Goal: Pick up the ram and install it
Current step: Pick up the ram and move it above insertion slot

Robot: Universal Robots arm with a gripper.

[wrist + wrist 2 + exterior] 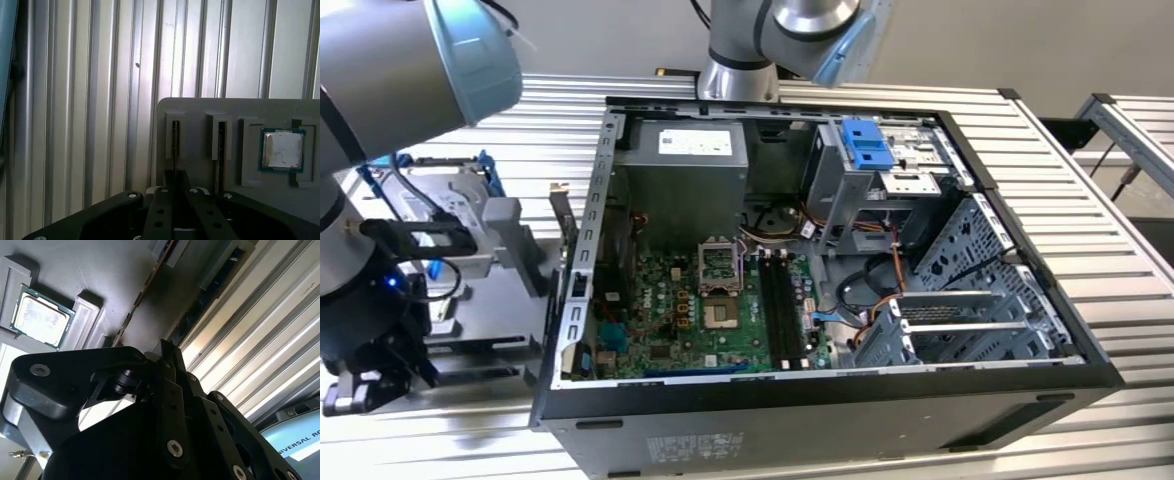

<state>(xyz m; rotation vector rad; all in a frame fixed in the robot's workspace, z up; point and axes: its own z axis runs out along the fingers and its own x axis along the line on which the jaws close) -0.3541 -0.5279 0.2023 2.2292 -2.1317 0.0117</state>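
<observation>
First wrist view: black claw (pixel 175 181) hangs right at the thin ram stick (pixel 175 145), which stands edge-on in a slot of the grey plastic holder (pixel 200 107) on the ribbed metal table (pixel 100 100). Clamped or loose? Cannot tell.

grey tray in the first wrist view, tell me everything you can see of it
The grey tray looks like matte plastic and lies on the ribbed metal table. Two narrow raised slots sit side by side, each holding a thin dark stick edge-on, likely ram. Beside them a square pocket holds a processor chip, green-rimmed with a silver lid. The hand hangs over the slot farther from the chip.
</observation>
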